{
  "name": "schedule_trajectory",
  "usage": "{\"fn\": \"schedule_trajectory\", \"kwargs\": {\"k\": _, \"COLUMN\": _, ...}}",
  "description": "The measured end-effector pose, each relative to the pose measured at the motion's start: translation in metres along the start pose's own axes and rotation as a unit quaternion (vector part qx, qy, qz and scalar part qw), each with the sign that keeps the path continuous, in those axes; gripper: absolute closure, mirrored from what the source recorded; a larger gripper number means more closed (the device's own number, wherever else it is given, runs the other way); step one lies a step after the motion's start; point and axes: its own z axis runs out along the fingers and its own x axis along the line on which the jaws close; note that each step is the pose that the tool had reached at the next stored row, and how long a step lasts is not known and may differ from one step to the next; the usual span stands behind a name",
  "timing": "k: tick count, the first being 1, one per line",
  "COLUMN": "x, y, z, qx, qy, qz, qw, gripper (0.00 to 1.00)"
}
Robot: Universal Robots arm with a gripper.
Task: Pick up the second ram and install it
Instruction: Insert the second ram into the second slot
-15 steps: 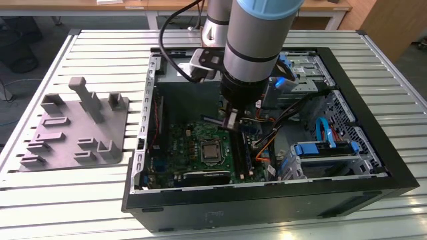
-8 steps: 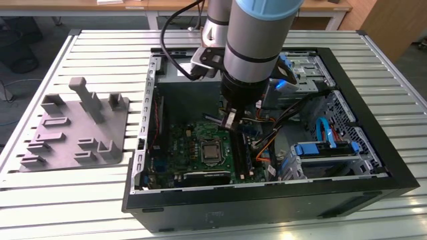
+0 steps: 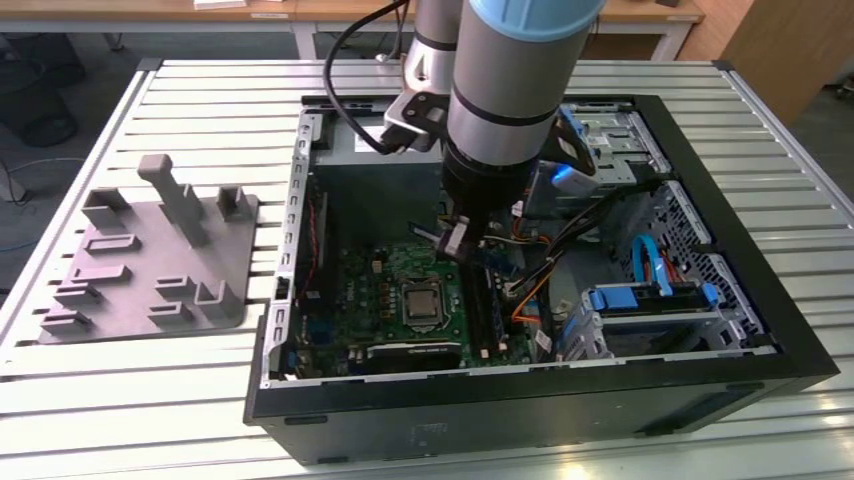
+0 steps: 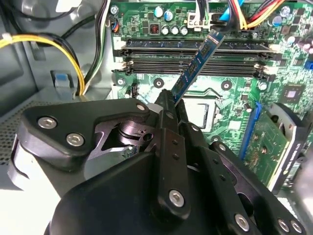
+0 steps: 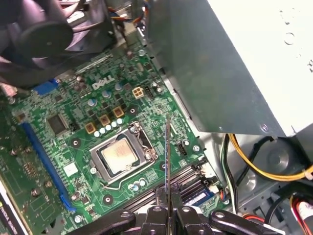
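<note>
My gripper (image 3: 454, 241) is inside the open computer case (image 3: 747, 360), over the motherboard (image 3: 400, 275). It is shut on the second ram (image 4: 198, 63), a slim blue stick. In the second wrist view the stick slants out from the black fingertips (image 4: 166, 100) and its far end lies over the long black memory slots (image 4: 146, 64). In the first wrist view the ram (image 5: 167, 152) shows edge-on, rising from my gripper (image 5: 167, 198) beside the processor socket (image 5: 120, 156). It is held above the board, not seated in a slot.
A grey power supply box (image 5: 220, 63) and yellow cables (image 5: 254, 161) crowd one side of the slots. A long blue card slot (image 5: 44, 161) lies beyond the socket. Drive cages with blue parts (image 3: 641, 300) fill the case's right. A grey fixture tray (image 3: 147, 260) sits at the exterior view's left.
</note>
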Motion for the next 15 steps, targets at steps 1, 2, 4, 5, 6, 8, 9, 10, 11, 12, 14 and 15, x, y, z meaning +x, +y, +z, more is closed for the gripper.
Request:
{"fn": "schedule_trajectory", "kwargs": {"k": 1, "x": 0.0000, "y": 0.0000, "z": 0.0000, "qx": 0.0004, "qy": -0.0003, "qz": 0.006, "qw": 1.0000, "gripper": 0.86}}
{"fn": "schedule_trajectory", "kwargs": {"k": 2, "x": 0.0000, "y": 0.0000, "z": 0.0000, "qx": 0.0008, "qy": -0.0006, "qz": 0.011, "qw": 0.9999, "gripper": 0.86}}
{"fn": "schedule_trajectory", "kwargs": {"k": 4, "x": 0.0000, "y": 0.0000, "z": 0.0001, "qx": 0.0017, "qy": -0.0011, "qz": 0.022, "qw": 0.9998, "gripper": 0.86}}
{"fn": "schedule_trajectory", "kwargs": {"k": 5, "x": 0.0000, "y": 0.0000, "z": 0.0001, "qx": 0.0021, "qy": -0.0013, "qz": 0.027, "qw": 0.9996, "gripper": 0.86}}
{"fn": "schedule_trajectory", "kwargs": {"k": 6, "x": 0.0000, "y": 0.0000, "z": 0.0001, "qx": 0.0025, "qy": -0.0015, "qz": 0.032, "qw": 0.9995, "gripper": 0.86}}
{"fn": "schedule_trajectory", "kwargs": {"k": 8, "x": 0.0000, "y": 0.0000, "z": 0.0002, "qx": 0.0033, "qy": -0.0020, "qz": 0.042, "qw": 0.9991, "gripper": 0.86}}
{"fn": "schedule_trajectory", "kwargs": {"k": 9, "x": 0.0000, "y": 0.0000, "z": 0.0002, "qx": 0.0037, "qy": -0.0022, "qz": 0.047, "qw": 0.9989, "gripper": 0.86}}
{"fn": "schedule_trajectory", "kwargs": {"k": 10, "x": 0.0000, "y": 0.0000, "z": 0.0002, "qx": 0.0042, "qy": -0.0025, "qz": 0.052, "qw": 0.9986, "gripper": 0.86}}
{"fn": "schedule_trajectory", "kwargs": {"k": 11, "x": 0.0000, "y": 0.0000, "z": 0.0002, "qx": 0.0045, "qy": -0.0027, "qz": 0.057, "qw": 0.9983, "gripper": 0.86}}
{"fn": "schedule_trajectory", "kwargs": {"k": 12, "x": 0.0000, "y": 0.0000, "z": 0.0002, "qx": 0.0049, "qy": -0.0029, "qz": 0.062, "qw": 0.9981, "gripper": 0.86}}
{"fn": "schedule_trajectory", "kwargs": {"k": 14, "x": 0.0000, "y": 0.0000, "z": 0.0003, "qx": 0.0057, "qy": -0.0034, "qz": 0.072, "qw": 0.9974, "gripper": 0.86}}
{"fn": "schedule_trajectory", "kwargs": {"k": 15, "x": 0.0000, "y": 0.0000, "z": 0.0003, "qx": 0.0060, "qy": -0.0036, "qz": 0.076, "qw": 0.9970, "gripper": 0.86}}
